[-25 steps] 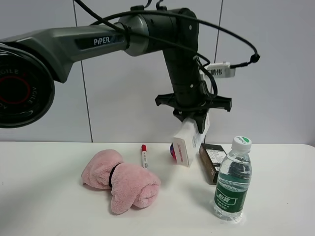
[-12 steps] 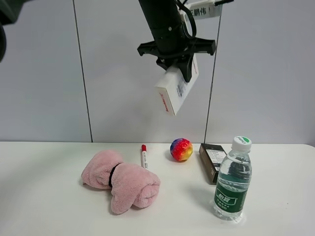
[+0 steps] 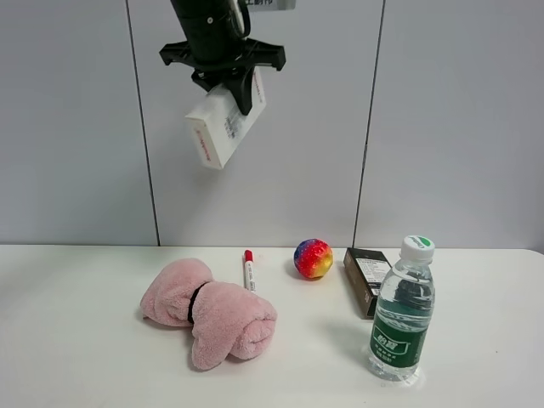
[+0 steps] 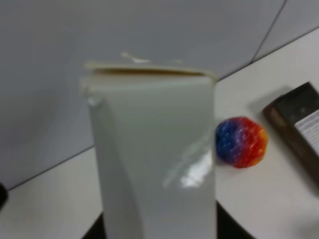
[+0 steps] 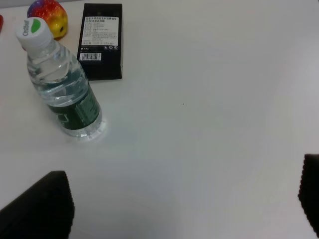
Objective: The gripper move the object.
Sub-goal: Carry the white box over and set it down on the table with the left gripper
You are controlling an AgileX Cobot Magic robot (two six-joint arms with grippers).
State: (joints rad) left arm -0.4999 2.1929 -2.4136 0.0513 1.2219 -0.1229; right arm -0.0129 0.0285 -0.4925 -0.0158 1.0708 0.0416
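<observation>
White box [image 3: 218,132] inside left pincer [image 3: 233,88]

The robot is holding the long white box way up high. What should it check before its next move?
1. Grip: left arm's fingers clamp the long slim white cardboard box: ok.
2. Box level: it hangs tilted: not ok.
3. Spot straight underneath: fluffy pink rolled towel and red-capped white marker lie that way: cannot tell.
4. Clear plastic water bottle upright, off to the side: ok.
5. Right arm's fingers open, empty: ok.
</observation>
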